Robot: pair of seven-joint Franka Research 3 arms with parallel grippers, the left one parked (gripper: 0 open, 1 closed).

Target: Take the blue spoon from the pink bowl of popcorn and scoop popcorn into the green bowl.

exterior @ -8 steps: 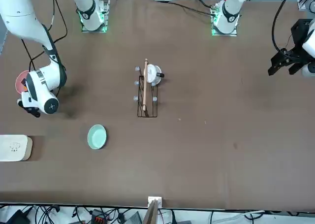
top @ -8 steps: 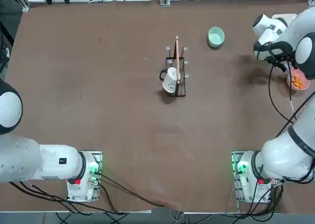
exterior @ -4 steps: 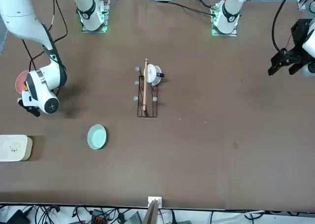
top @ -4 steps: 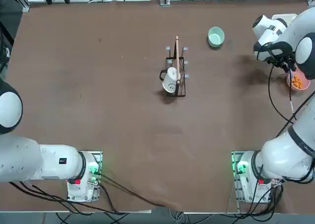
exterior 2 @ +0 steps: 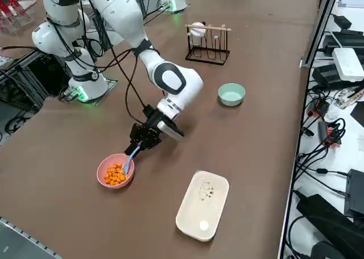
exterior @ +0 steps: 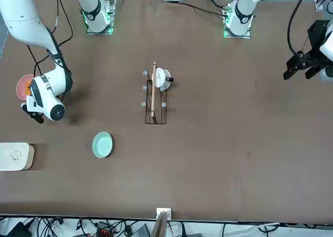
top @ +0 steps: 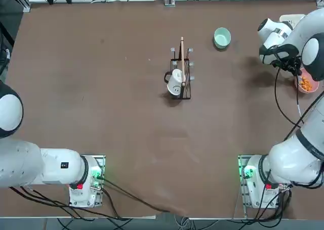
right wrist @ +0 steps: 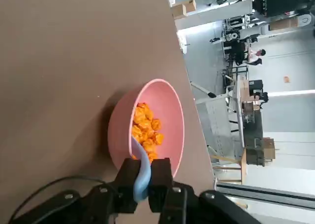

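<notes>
We observe the blue spoon (right wrist: 142, 177), light blue with a slim curved handle, tilted, its handle between the right gripper's fingers and its lower end in the pink bowl (exterior 2: 101, 172). We find that bowl round, salmon-pink and upright on the table. We record the popcorn (exterior 2: 115, 175), orange-yellow pieces heaped inside it. We note the green bowl (exterior 2: 231, 94), round, pale mint, upright and well apart from the pink one.

Bowl (right wrist: 170, 108), pink, popcorn (right wrist: 145, 128) inside orange; spoon (right wrist: 142, 177) in the pink bowl, light blue. Near the pink bowl: box (exterior 2: 203, 205), white, dark line-drawn pattern. Farther from it: bowl (exterior 2: 231, 94), mint green.
</notes>
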